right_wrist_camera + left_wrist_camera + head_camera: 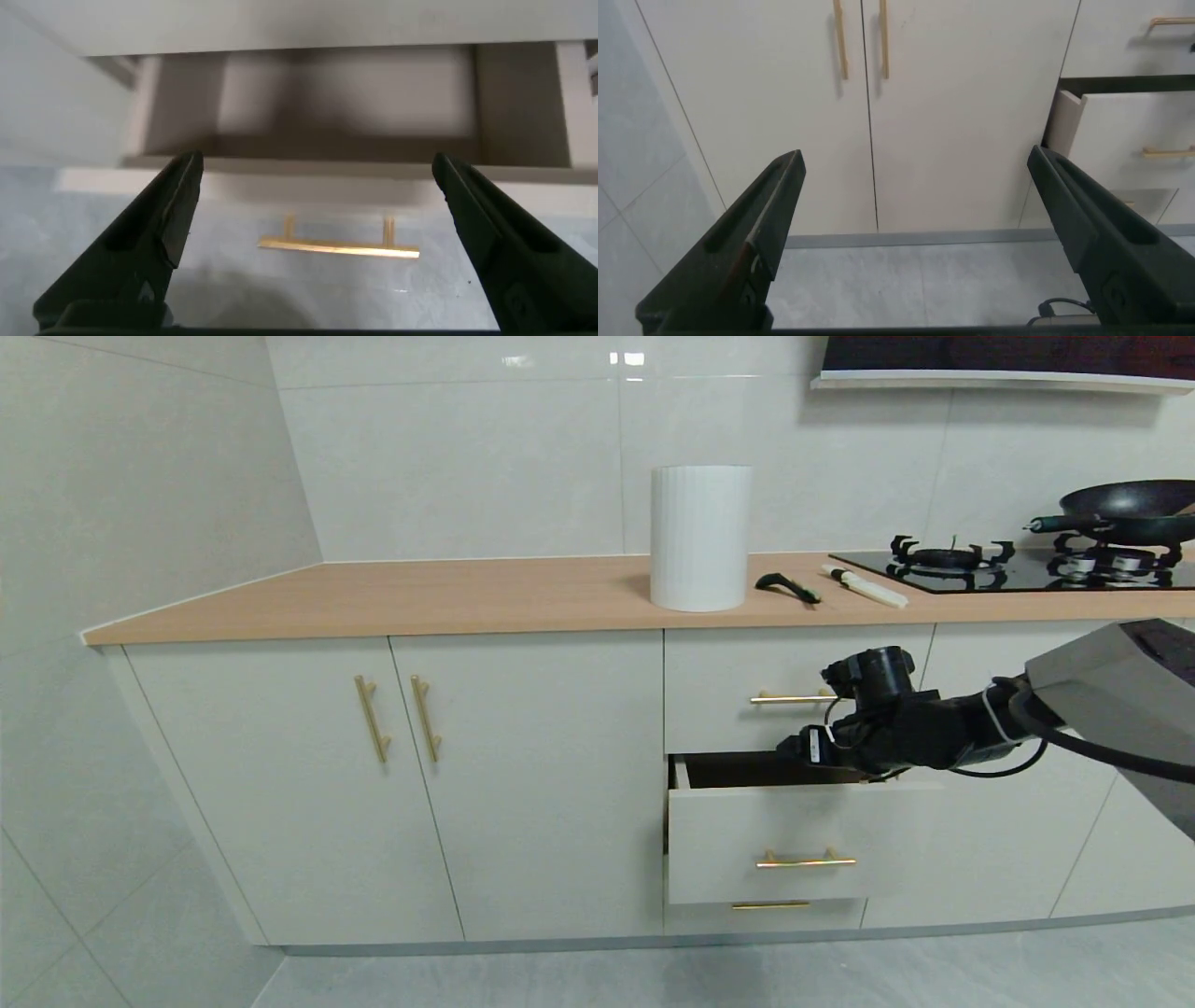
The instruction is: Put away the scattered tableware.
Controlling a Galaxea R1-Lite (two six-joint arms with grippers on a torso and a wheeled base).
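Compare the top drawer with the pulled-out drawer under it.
The top drawer is shut flush; the lower drawer is pulled out, its dark inside showing. The top drawer's handle is partly hidden by the right arm; the lower drawer's handle shows whole. The open right pincer hangs over the lower drawer, not the top drawer. Both have pale fronts and gold bar handles.

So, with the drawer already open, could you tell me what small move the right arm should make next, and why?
Probably lift the right gripper from over the drawer toward the countertop: its jaws are open and empty, the drawer stands pulled out, and the black-handled utensil and white utensil lie up there.
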